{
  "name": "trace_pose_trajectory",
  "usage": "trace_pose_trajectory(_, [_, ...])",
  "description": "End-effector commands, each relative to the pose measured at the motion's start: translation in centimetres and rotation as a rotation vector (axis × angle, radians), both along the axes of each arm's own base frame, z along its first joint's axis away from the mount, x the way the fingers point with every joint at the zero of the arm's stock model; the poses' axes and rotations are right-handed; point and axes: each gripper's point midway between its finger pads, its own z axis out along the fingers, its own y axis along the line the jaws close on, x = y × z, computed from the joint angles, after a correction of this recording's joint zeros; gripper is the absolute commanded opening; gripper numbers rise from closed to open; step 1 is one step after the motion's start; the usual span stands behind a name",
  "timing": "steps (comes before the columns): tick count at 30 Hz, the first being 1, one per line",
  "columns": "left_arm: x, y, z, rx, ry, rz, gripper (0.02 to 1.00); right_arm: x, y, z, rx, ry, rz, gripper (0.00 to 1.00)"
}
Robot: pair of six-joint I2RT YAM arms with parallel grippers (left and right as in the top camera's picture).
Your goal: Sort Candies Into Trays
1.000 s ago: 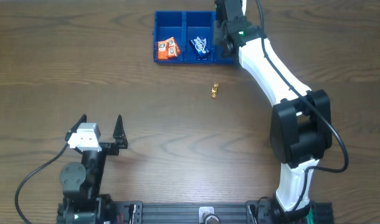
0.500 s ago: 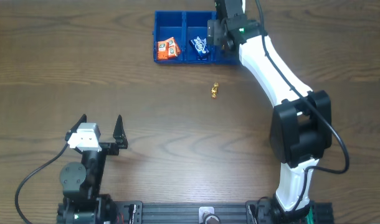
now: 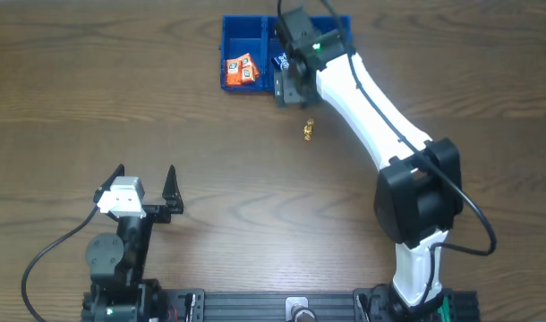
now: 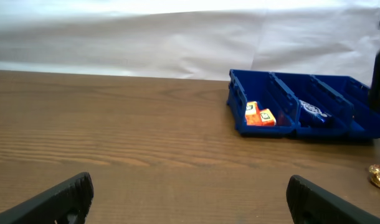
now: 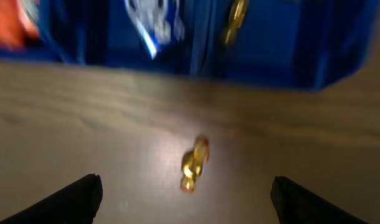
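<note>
Gold-wrapped candy (image 5: 193, 165) looks light, small, foil-slick, likely to skate; right gripper (image 3: 292, 93), jaws wide apart, should pinch its middle

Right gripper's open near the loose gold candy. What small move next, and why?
Probably lower the right gripper straight down over the gold candy. It stands open, and in the right wrist view the candy lies on the table about midway between its fingers, outside the blue tray.
</note>
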Motion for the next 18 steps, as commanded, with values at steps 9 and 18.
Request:
trace_pose_trajectory(9, [-0.1, -0.3, -1.7, 0.002, 0.048, -0.022, 0.998, -3.2, -0.9, -8.3, -0.010, 0.167, -0.051, 0.890])
trace_pose_trajectory(18, [-0.1, -0.3, -1.7, 0.002, 0.048, -0.022, 0.998, -3.8, -1.3, -11.9, -0.029, 0.247, -0.082, 0.842])
